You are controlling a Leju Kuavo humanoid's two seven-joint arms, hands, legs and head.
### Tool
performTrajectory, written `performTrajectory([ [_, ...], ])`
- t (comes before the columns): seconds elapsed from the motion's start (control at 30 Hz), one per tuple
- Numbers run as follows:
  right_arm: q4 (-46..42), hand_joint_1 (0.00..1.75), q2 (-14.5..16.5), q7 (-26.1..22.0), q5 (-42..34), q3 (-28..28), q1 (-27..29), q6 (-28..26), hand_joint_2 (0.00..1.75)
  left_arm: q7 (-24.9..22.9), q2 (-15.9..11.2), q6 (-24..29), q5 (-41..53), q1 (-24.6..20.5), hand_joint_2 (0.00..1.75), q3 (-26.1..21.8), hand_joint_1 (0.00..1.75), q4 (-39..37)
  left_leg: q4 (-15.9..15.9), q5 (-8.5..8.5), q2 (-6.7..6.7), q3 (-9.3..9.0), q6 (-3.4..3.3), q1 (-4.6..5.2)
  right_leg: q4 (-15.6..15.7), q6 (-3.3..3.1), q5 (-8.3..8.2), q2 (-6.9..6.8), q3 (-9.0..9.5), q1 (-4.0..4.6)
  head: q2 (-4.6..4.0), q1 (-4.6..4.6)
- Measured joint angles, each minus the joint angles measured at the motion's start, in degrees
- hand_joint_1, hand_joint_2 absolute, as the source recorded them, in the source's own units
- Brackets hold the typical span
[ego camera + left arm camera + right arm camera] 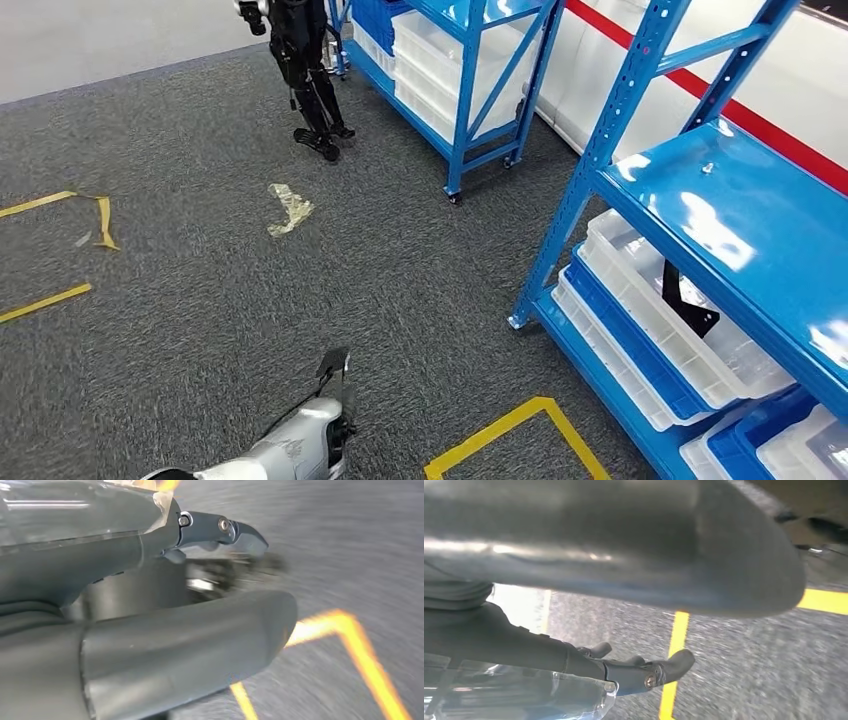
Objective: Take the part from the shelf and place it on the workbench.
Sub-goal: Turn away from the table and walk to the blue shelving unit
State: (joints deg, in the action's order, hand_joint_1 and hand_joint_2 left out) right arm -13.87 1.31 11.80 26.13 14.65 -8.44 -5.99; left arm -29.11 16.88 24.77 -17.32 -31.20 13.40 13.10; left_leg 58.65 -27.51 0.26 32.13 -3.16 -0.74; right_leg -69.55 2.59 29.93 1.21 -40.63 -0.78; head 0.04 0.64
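A black angular part (688, 298) stands in a white bin (650, 300) on the lower level of the blue shelf (700, 190) at my right. My left hand (335, 372) hangs low at the bottom of the head view, left of the shelf and well short of the part. In the left wrist view the left hand (150, 595) holds nothing, its thick thumb (200, 640) apart from the dark fingers (225, 529). My right hand (539, 645) hangs over the carpet with its fingers (654, 672) stretched out and nothing in them.
A second blue shelf (470, 70) with white and blue bins stands at the back. Another robot's dark legs (315, 95) stand beside it. A crumpled tape scrap (290, 208) lies on the grey carpet. Yellow tape lines (520, 425) mark the floor near the shelf's foot and at far left (60, 215).
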Motion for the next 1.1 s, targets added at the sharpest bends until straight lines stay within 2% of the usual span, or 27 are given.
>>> performTrajectory([
  [0.03, 0.07, 0.0, -0.16, -0.37, -2.5, -0.3, 0.54, -0.75, 0.0, 4.5, -1.66, -3.51, 0.29, 1.79, 0.0, 0.77, 0.0, 1.55, -0.03, -0.18, 1.13, -0.14, 0.01, 0.08, -3.19, 0.06, 1.06, -0.24, -1.55, -0.02, 0.0, 0.11],
  [0.07, 0.24, 0.0, -0.51, -1.06, -4.72, -1.06, 1.5, -1.45, 0.0, 8.98, -3.88, -6.75, 0.64, 4.4, 0.0, 1.5, 0.0, 3.25, -0.05, -0.45, 2.25, -0.4, 0.06, 0.12, -4.69, 0.33, 1.35, -0.44, -2.22, -0.11, 0.0, 0.16],
  [0.1, 0.45, 0.0, -0.93, -1.93, -6.16, -1.89, 2.57, -1.94, 0.0, 12.24, -5.94, -8.97, 0.93, 7.14, 0.0, 2.1, 0.0, 4.65, -0.05, -0.77, 3.28, -0.68, 0.16, 0.1, -3.95, 0.78, 0.76, -0.72, -1.83, -0.26, 0.0, 0.18],
  [0.13, 0.7, 0.0, -1.41, -2.57, -6.94, -2.6, 3.82, -2.24, 0.0, 13.93, -7.72, -9.81, 1.18, 9.47, 0.0, 2.52, 0.0, 5.55, -0.02, -1.07, 4.05, -0.92, 0.33, 0.09, -1.17, 1.34, -0.53, -1.24, -0.47, -0.49, 0.0, 0.17],
  [0.17, 0.93, 0.0, -1.96, -2.94, -7.29, -3.18, 5.06, -2.48, 0.0, 14.58, -9.02, -9.8, 1.47, 11.24, 0.0, 2.82, 0.0, 6.24, 0.03, -1.34, 4.54, -1.06, 0.54, 0.14, 2.8, 1.86, -2.11, -2.36, 1.45, -0.74, 0.0, 0.16],
  [0.2, 1.12, 0.0, -2.38, -3.09, -7.42, -3.6, 6.01, -2.66, 0.0, 14.61, -9.91, -9.49, 1.71, 12.45, 0.0, 3.1, 0.0, 6.83, 0.15, -1.6, 4.82, -1.06, 0.85, 0.32, 6.37, 2.04, -3.41, -3.45, 3.16, -0.67, 0.0, 0.21],
  [0.23, 1.29, 0.0, -2.65, -3.1, -7.46, -3.91, 6.59, -2.78, 0.0, 14.5, -10.41, -9.18, 1.98, 13.05, 0.0, 3.42, 0.0, 7.43, 0.21, -1.81, 4.99, -1.04, 1.19, 0.5, 8.81, 1.81, -4.25, -4.21, 4.31, -0.56, 0.0, 0.21],
  [0.27, 1.41, 0.0, -2.79, -3.09, -7.48, -4.17, 6.81, -2.87, 0.0, 14.3, -10.67, -8.98, 2.14, 13.26, 0.0, 3.76, 0.0, 7.91, 0.24, -1.99, 5.2, -1.07, 1.53, 0.67, 9.99, 1.38, -4.61, -4.61, 4.83, -0.34, 0.0, 0.2],
  [0.3, 1.49, 0.0, -2.81, -3.05, -7.48, -4.32, 6.74, -2.91, 0.0, 14.04, -10.78, -8.78, 2.26, 13.3, 0.0, 4.03, 0.0, 8.31, 0.19, -2.12, 5.54, -1.17, 1.83, 0.74, 10.09, 0.83, -4.59, -4.22, 4.85, -0.07, 0.0, 0.18],
  [0.37, 1.56, 0.0, -2.75, -2.95, -7.46, -4.56, 6.57, -2.92, 0.0, 13.63, -10.82, -8.45, 2.35, 13.28, 0.0, 4.32, 0.0, 8.93, 0.12, -2.5, 6.03, -1.5, 2.43, 0.41, 10.2, -0.02, -4.65, -3.03, 4.93, -0.39, 0.0, 0.07],
  [0.43, 1.59, 0.0, -2.69, -2.75, -7.25, -4.7, 6.32, -2.93, 0.0, 13.3, -10.83, -7.9, 2.37, 13.06, 0.0, 4.62, 0.0, 9.28, 2.56, -4.38, 3.61, -0.56, 2.99, 0.04, 10.36, -0.97, -4.71, -1.85, 5.19, -0.83, 0.0, -0.1],
  [0.5, 1.6, 0.0, -2.7, -2.47, -6.87, -4.73, 5.97, -2.85, 0.0, 12.88, -10.86, -7.34, 2.19, 12.85, 0.0, 4.88, 0.0, 9.26, 9.22, -7.93, 0.47, 2.72, 3.17, -0.06, 10.39, -1.75, -4.74, -0.69, 5.23, -0.78, 0.0, -0.28],
  [0.53, 1.61, 0.0, -2.75, -2.34, -6.67, -4.73, 5.86, -2.75, 0.0, 12.71, -10.84, -7.18, 1.97, 12.81, 0.0, 4.93, 0.0, 9.13, 12.78, -9.34, -0.05, 4.64, 3.14, -0.04, 10.38, -1.98, -4.76, -0.02, 5.18, -0.66, 0.0, -0.31],
  [0.57, 1.61, 0.0, -2.81, -2.22, -6.47, -4.72, 5.8, -2.58, 0.0, 12.61, -10.78, -7.05, 1.67, 12.72, 0.0, 4.94, 0.0, 8.95, 15.19, -9.86, -0.26, 6.08, 3.09, -0.05, 10.37, -2.04, -4.79, 0.74, 5.15, -0.56, 0.0, -0.31],
  [0.6, 1.61, 0.0, -2.86, -2.1, -6.25, -4.72, 5.78, -2.34, 0.0, 12.46, -10.6, -6.88, 1.35, 12.46, 0.0, 4.93, 0.0, 8.69, 15.62, -9.22, -0.36, 6.58, 3.0, -0.06, 10.35, -2.06, -4.83, 1.51, 5.15, -0.5, 0.0, -0.32],
  [0.63, 1.61, 0.0, -2.89, -1.98, -6.08, -4.71, 5.76, -2.12, 0.0, 12.67, -10.27, -6.92, 1.01, 12.01, 0.0, 4.93, 0.0, 8.39, 14.01, -7.59, -0.53, 6.06, 2.86, -0.08, 10.32, -1.99, -4.88, 2.28, 5.17, -0.48, 0.0, -0.35],
  [0.67, 1.61, 0.0, -2.91, -1.81, -6.07, -4.71, 5.73, -1.96, 0.0, 13.39, -9.84, -7.23, 0.78, 11.4, 0.0, 4.93, 0.0, 8.19, 10.77, -5.43, -1.15, 4.64, 2.68, -0.14, 10.28, -1.87, -4.95, 2.99, 5.2, -0.5, 0.0, -0.39],
  [0.7, 1.61, 0.0, -2.9, -1.68, -6.19, -4.71, 5.65, -1.9, 0.0, 14.55, -9.3, -7.77, 0.75, 10.74, 0.0, 5.0, 0.0, 8.32, 7.06, -3.68, -2.62, 2.95, 2.51, -0.23, 10.18, -1.69, -5.02, 3.6, 5.14, -0.43, 0.0, -0.44],
  [0.77, 1.61, 0.0, -2.9, -1.5, -6.62, -4.71, 5.4, -2.01, 0.0, 16.99, -8.02, -8.88, 1.1, 9.74, 0.0, 5.4, 0.0, 9.72, 2.16, -1.93, -4.64, 0.72, 2.2, -0.25, 10.13, -1.12, -5.22, 4.62, 4.89, -0.23, 0.0, -0.48],
  [0.8, 1.61, 0.0, -2.91, -1.49, -6.73, -4.71, 5.32, -2.06, 0.0, 17.11, -7.29, -8.84, 1.41, 9.43, 0.0, 5.7, 0.0, 10.74, 1.38, -1.89, -4.96, 0.39, 1.99, -0.1, 10.24, -0.72, -5.38, 5.13, 4.73, -0.2, 0.0, -0.48],
  [0.87, 1.62, 0.0, -3.04, -1.5, -6.85, -4.71, 5.43, -2.2, 0.0, 14.53, -5.97, -7.21, 1.75, 9.59, 0.0, 6.65, 0.0, 14.17, 0.96, -1.48, -3.42, 0.14, 1.2, 0.03, 10.6, 0.11, -5.8, 5.97, 4.34, -0.26, 0.0, -0.51],
  [0.9, 1.62, 0.0, -3.09, -1.51, -6.95, -4.7, 5.55, -2.34, 0.0, 12.92, -5.61, -6.19, 1.82, 10.01, 0.0, 7.3, 0.0, 16.58, 0.59, -1.17, -2.73, -0.1, 0.72, 0.01, 10.24, 0.35, -5.65, 5.25, 3.98, -0.17, 0.0, -0.45],
  [0.93, 1.63, 0.0, -3.12, -1.52, -7.13, -4.7, 5.66, -2.55, 0.0, 11.54, -5.44, -5.37, 1.84, 10.59, 0.0, 8.16, 0.0, 19.5, 0.21, -0.86, -1.91, -0.31, 0.27, -0.04, 8.83, 0.39, -4.92, 3.91, 3.16, -0.03, 0.0, -0.28],
  [1.0, 1.63, 0.0, -3.11, -1.69, -7.63, -4.71, 5.72, -2.99, 0.0, 10.03, -5.56, -4.39, 1.98, 11.64, 0.0, 10.11, 0.0, 24.67, -0.16, -0.59, -0.36, -0.49, -0.24, 0.17, 2.52, 0.09, -2.04, 0.71, 0.13, 0.15, 0.0, 0.03],
  [1.07, 1.65, 0.0, -3.11, -2.09, -8.22, -4.84, 5.89, -3.4, 0.0, 8.42, -5.97, -3.59, 1.84, 12.74, 0.0, 11.77, 0.0, 28.17, -0.17, -0.68, 1.32, -0.46, -0.35, 0.32, -4.14, 0.17, 0.23, -0.31, -3.0, 0.03, 0.0, 0.15],
  [1.1, 1.66, 0.0, -3.1, -2.29, -8.41, -4.95, 6.08, -3.56, 0.0, 8.26, -6.25, -3.77, 1.34, 13.39, 0.0, 12.19, 0.0, 29.07, -0.17, -0.8, 2.11, -0.51, -0.33, 0.34, -4.99, 0.5, 0.26, -0.52, -3.31, -0.07, 0.0, 0.16],
])
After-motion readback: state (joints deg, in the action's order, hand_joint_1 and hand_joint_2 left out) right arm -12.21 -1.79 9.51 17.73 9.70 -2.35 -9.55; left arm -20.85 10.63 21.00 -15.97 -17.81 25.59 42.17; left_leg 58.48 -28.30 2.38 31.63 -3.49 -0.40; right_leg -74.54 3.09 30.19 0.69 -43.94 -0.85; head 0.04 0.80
